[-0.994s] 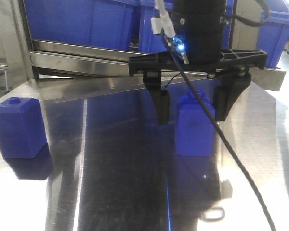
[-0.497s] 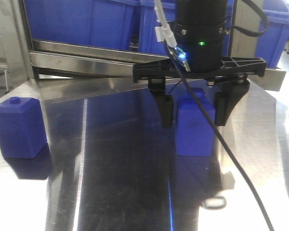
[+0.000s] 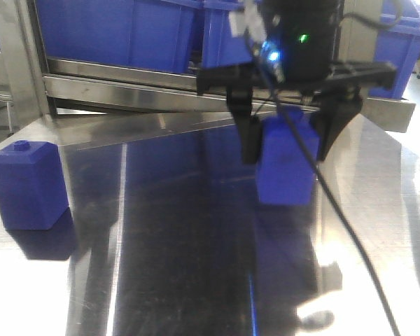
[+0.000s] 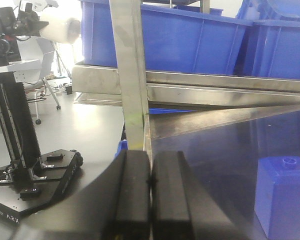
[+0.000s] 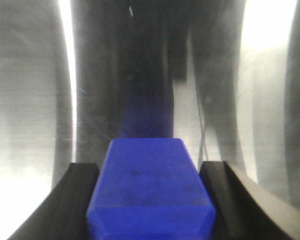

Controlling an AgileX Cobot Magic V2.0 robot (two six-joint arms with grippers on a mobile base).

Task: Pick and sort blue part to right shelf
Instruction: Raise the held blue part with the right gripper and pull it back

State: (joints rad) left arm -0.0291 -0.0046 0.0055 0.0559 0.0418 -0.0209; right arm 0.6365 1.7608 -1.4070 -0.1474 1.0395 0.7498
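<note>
In the front view, the right gripper [image 3: 286, 155] hangs at the upper centre-right of the frame, a little blurred. Its two black fingers [image 3: 250, 143] are closed in against the sides of the blue part [image 3: 287, 178], which stands upright between them. The right wrist view shows the blue part [image 5: 150, 195] at the bottom centre, with a finger [image 5: 72, 205] pressed to each flank. Whether its base touches the shiny steel desk [image 3: 161, 245] cannot be told.

Behind it, across the top of the frame, runs the right shelf [image 3: 126, 77] with its flat steel rails and large blue bins [image 3: 119, 28].

A squatter blue block [image 3: 28, 185] with a small round knob sits on the desk at the far left, well apart.

In the left wrist view, the left gripper [image 4: 150, 162] fills the bottom centre, its fingers pressed together with nothing between them; the squat block [image 4: 285, 195] shows at the lower right.
</note>
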